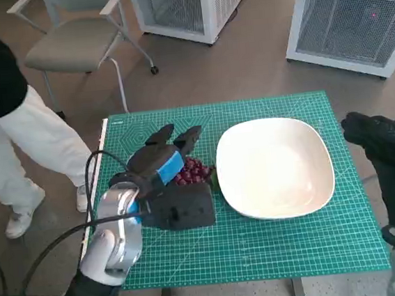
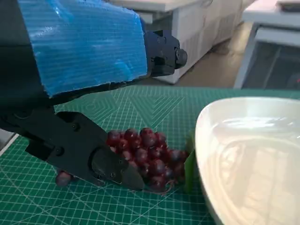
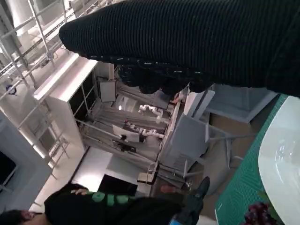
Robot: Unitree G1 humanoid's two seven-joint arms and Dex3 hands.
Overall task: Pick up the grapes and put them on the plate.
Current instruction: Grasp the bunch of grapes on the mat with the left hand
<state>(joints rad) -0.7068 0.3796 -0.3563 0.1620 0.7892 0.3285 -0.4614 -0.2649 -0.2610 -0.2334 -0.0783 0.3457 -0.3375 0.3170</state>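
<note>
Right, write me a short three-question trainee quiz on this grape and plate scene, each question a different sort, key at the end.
1. True or false: the bunch of dark red grapes already lies on the white rounded-square plate.
2. Multiple choice: where is the blue-taped black left hand? A) over the plate; B) at the grapes, fingers spread; C) off the green cutting mat.
3. Fill in: the black-gloved right hand hangs beside the plate's ____ edge in the head view, holding nothing.

Key: 1 false, the grapes lie on the mat beside the plate; 2 B; 3 right.
</note>
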